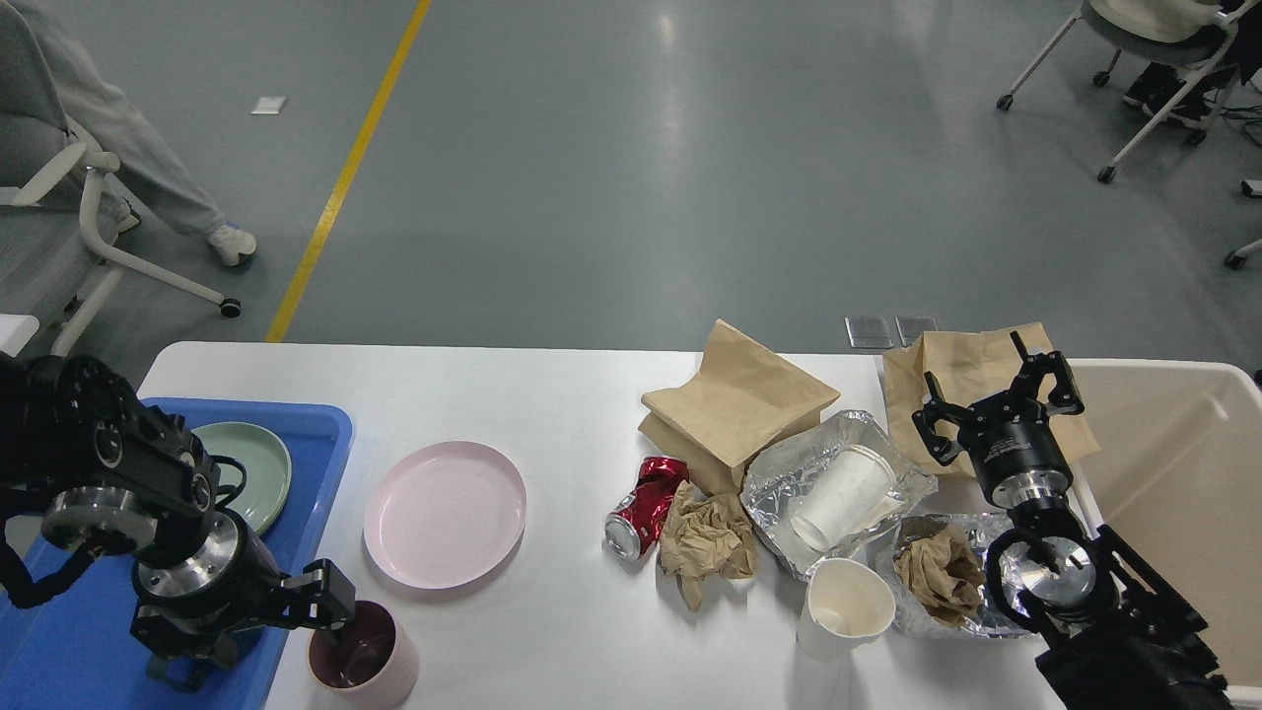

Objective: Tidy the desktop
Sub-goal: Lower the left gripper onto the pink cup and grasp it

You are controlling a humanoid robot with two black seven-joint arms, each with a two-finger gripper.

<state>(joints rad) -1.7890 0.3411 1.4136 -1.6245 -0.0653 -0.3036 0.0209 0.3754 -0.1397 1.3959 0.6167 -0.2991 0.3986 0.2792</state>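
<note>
A: Running across the lower half of the view is the desktop [572, 404], white, matte, round-cornered; its far edge meets grey floor, and bare surface lies open between the pink plate [445, 513] and the crushed red can [646, 506].

B: And at the sides?

A: A blue tray [317, 434] overhangs the left end, holding a pale green plate [258, 456]; a beige bin [1183, 463] stands against the right end.

B: Materials?

A: Smooth glossy plates; creased brown paper bags [739, 399]; crinkled foil [838, 483] under a tipped white paper cup [843, 496]; a second paper cup [848, 606] upright near the front edge; crumpled brown paper [705, 537] touching the can.

B: The grippers?

A: The left gripper [330, 602] is moving above the tray's edge beside a pink mug; whether its fingers are apart I cannot tell; the right gripper [996, 399] hovers over a paper bag beside the bin, fingers spread, holding nothing.
</note>
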